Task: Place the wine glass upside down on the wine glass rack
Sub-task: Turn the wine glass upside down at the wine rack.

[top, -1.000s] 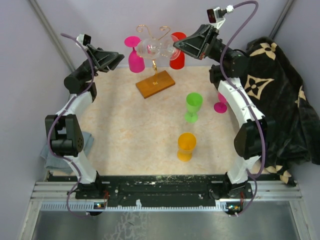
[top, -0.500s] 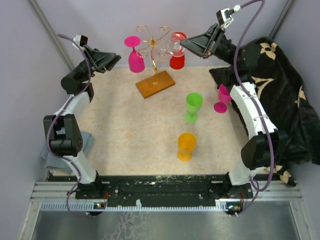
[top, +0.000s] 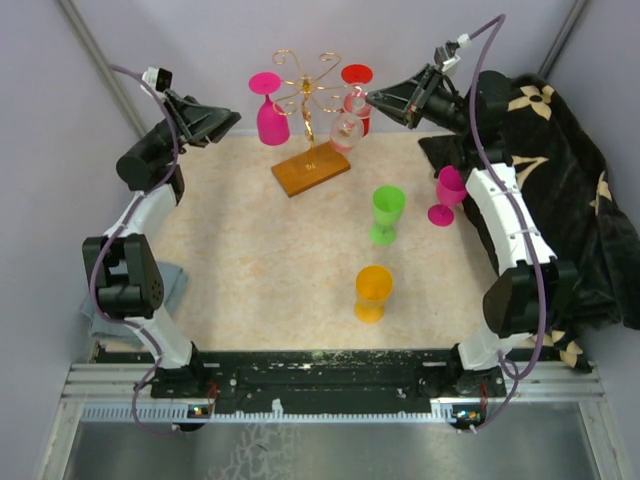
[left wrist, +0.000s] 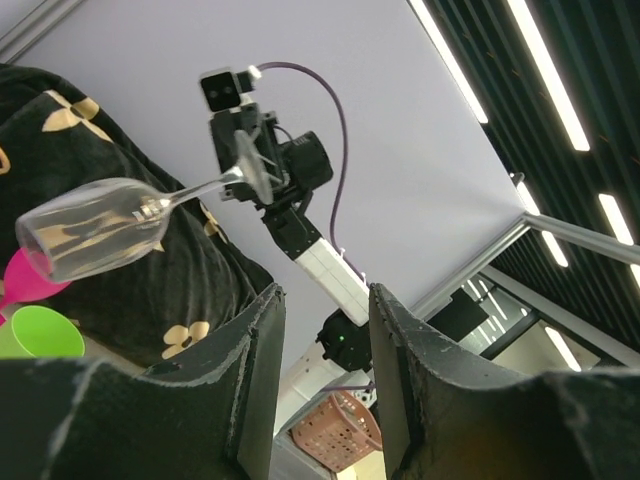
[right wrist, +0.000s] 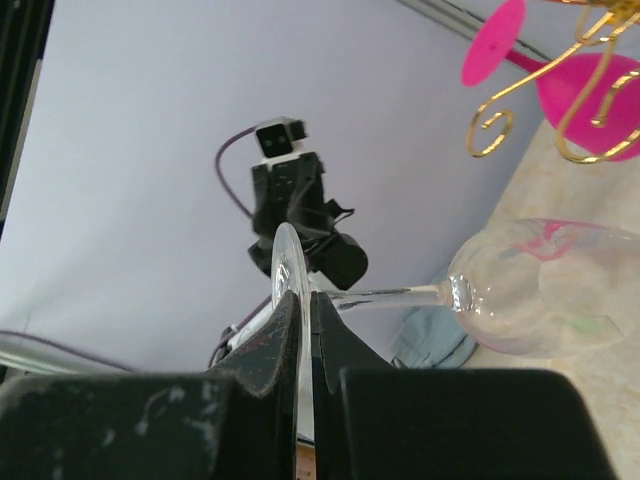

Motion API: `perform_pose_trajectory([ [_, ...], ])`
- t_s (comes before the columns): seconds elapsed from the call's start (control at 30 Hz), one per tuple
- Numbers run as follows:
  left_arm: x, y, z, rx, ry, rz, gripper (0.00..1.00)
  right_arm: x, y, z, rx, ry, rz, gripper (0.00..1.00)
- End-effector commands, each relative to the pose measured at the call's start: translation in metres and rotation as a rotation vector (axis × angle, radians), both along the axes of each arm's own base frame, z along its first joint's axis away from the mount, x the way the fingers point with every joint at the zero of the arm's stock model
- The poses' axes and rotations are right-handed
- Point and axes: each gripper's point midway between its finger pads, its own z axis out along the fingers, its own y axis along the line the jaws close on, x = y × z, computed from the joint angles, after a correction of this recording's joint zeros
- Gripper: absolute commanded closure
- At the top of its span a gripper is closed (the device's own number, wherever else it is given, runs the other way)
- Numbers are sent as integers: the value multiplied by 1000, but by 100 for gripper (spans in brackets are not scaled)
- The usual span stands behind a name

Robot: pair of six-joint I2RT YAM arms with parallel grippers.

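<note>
Speckled beige tabletop (top: 270,260), lavender walls (top: 200,40), gold-wire wine glass rack (top: 305,95). Right gripper (top: 372,97) pinches clear wine glass (top: 346,128) by foot; left gripper (top: 232,120) parted, empty.

The left arm (top: 150,215) and right arm (top: 497,215) match: glossy white link shells alternate with matte black joint housings. A thin purple cable (left wrist: 344,130) runs along each arm up to a small white-and-black camera box (left wrist: 225,90) at the wrist. The black bases (top: 185,378) are bolted at the counter's near edge. The left fingers (left wrist: 255,380) are black, wedge-shaped and scuffed grey. The right fingers (right wrist: 280,345) are black with pale speckles.
</note>
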Motion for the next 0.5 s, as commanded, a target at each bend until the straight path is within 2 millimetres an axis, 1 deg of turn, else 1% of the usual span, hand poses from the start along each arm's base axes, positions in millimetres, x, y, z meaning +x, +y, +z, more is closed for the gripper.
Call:
perform_pose_trajectory([
  [0.0, -37, -1, 15, 38, -186, 5, 55, 16, -5, 5, -24, -30, -63, 100],
  [0.07, -39, -2, 16, 42, -186, 5, 55, 25, -6, -4, -43, -8, -80, 100],
  [0.17, -40, -2, 15, 47, -184, 8, 55, 45, -5, -26, -74, 40, -100, 100],
  [0.23, -40, -2, 15, 48, -182, 8, 55, 54, -5, -32, -88, 49, -115, 100],
  [0.33, -41, -2, 15, 52, -181, 14, 55, 66, -6, -40, -102, 60, -133, 100],
  [0.47, -41, -3, 15, 63, -180, 16, 56, 79, -6, -43, -114, 58, -149, 100],
])
